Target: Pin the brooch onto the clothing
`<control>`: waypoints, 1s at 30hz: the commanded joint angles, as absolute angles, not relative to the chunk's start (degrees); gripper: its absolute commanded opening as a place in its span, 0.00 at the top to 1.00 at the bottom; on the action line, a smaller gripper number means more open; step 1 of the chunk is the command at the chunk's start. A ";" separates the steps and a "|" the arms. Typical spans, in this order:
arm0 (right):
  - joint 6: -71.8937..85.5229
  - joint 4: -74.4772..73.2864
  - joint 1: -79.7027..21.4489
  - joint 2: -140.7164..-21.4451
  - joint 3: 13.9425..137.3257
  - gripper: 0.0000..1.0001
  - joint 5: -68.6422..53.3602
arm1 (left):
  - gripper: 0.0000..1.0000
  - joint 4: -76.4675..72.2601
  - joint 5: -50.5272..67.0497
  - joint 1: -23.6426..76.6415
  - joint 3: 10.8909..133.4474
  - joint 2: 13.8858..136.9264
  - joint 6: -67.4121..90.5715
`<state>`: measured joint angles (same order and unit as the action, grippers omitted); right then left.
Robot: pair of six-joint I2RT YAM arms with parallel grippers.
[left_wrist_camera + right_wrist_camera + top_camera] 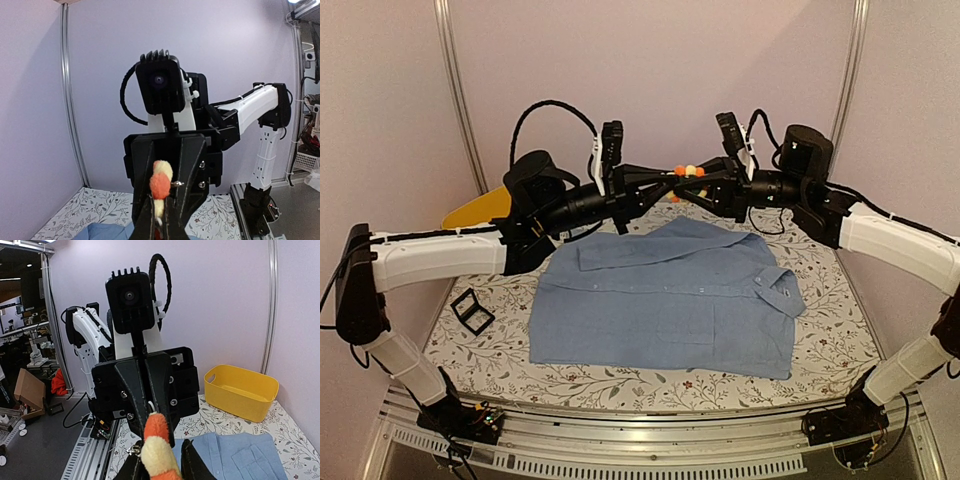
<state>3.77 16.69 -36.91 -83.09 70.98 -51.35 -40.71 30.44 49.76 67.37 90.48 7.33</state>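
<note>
Brooch [161, 184] clamped in raised left gripper [160, 226]; right gripper [160, 465] flanks it, grip unclear.

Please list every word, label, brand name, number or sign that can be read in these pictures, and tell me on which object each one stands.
No text can be read anywhere.
The light blue denim shirt, the small orange-yellow flower-like brooch, the yellow plastic basin, the small black square box and the brown cardboard box show no legible lettering.
</note>
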 commanded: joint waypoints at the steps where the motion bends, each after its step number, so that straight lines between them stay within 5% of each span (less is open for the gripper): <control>1: 4.31 14.57 -36.83 -84.66 72.64 0.77 -46.21 | 1.00 -39.35 34.69 52.26 68.27 90.95 6.70; 7: 3.29 13.29 -36.74 -83.75 71.87 0.72 -45.86 | 1.00 -40.28 33.15 52.13 67.02 89.80 6.44; 20: -12.39 0.49 -35.69 -76.82 68.61 0.06 -49.33 | 1.00 -39.12 26.00 50.83 65.02 86.62 2.51; 26: -12.74 1.17 -34.56 -75.62 68.49 0.08 -47.67 | 1.00 -38.50 26.56 50.89 65.38 86.40 2.18; 30: -11.93 4.05 -34.28 -76.10 68.59 0.20 -48.04 | 1.00 -38.50 27.02 51.04 65.72 86.41 2.61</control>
<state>-12.12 2.61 -34.83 -76.55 68.60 -48.42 -38.89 26.83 50.50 65.63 87.77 2.98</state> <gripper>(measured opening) 0.857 0.016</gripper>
